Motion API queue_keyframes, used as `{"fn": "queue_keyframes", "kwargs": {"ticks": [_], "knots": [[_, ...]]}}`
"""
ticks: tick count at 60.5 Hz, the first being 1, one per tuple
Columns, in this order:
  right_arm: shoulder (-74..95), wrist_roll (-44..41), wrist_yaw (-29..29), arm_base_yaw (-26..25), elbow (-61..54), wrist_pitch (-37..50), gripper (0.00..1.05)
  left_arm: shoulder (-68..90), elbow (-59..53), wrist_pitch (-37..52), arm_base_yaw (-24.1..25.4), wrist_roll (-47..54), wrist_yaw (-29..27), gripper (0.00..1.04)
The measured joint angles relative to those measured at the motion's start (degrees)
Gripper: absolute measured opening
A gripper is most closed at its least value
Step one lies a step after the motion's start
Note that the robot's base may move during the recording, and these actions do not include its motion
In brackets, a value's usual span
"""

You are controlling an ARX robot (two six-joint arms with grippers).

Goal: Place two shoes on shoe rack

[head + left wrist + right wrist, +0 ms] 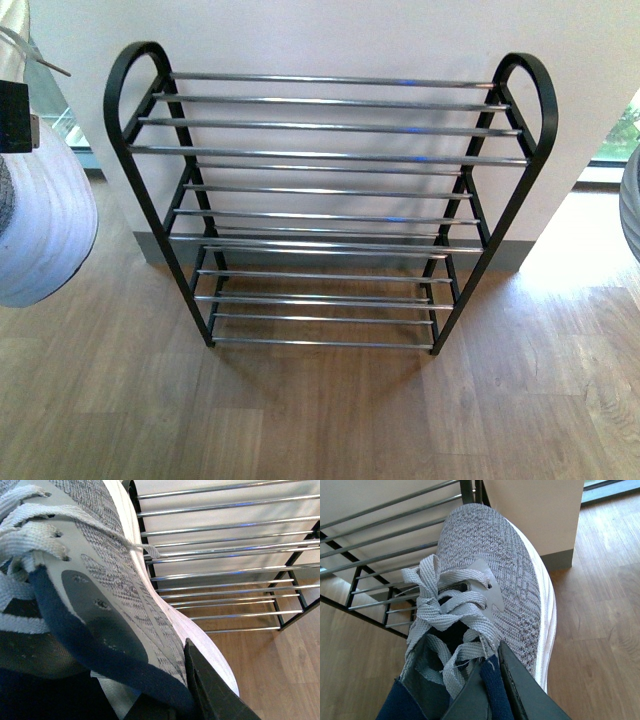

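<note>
The shoe rack [330, 155] stands in the middle of the front view, backed up against a white wall [330, 40] on a wood floor [320, 420]. It has black arched sides with shiny bars running across in tiers.

The left claw [167, 700] is clamped on a grey knit sneaker [125, 580]. The left wrist view shows one black finger [210, 690] pressed on the outside of the shoe right at the navy collar. The other finger is harder to make out down by the opening, but the grip looks tight. From the front, that sneaker [40, 230] hangs at the far left edge with its ribbed white sole facing the camera. It's up off the floor, beside the rack's left frame and not touching it.

It's the same on the other side. The right claw [490, 695] is pinching the other sneaker [510, 575] by the collar, one finger inside the opening and one outside, with the laces loose and a bit messy on top. In the right wrist view the toe points toward the corner of the rack, with the floor beneath it. In the front view only a grey sliver [632, 205] shows at the far right edge, well clear of the rack.

Both shoes are held in the air on either side of the rack, and neither sits on a tier.
</note>
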Motion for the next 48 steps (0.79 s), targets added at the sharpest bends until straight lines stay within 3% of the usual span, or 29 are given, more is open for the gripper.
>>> {"fn": "queue_keyframes", "kwargs": {"ticks": [22,23,25,29,48], "knots": [[0.0,0.0,0.0,0.0,0.0,0.0,0.01,0.0,0.0,0.0,0.0,0.0,-0.1,0.02],[0.0,-0.3,-0.3,0.0,-0.1,0.5,0.01,0.0,0.0,0.0,0.0,0.0,-0.1,0.02],[0.7,-2.4,-2.0,0.1,-2.6,9.2,0.01,0.0,0.0,0.0,0.0,0.0,0.0,0.02],[0.7,-4.4,-1.5,2.5,-4.5,19.6,0.01,0.0,0.0,0.0,0.0,0.0,0.0,0.02],[14.5,2.1,13.0,19.3,9.1,17.1,0.01,0.0,0.0,0.0,0.0,0.0,0.0,0.02]]}}
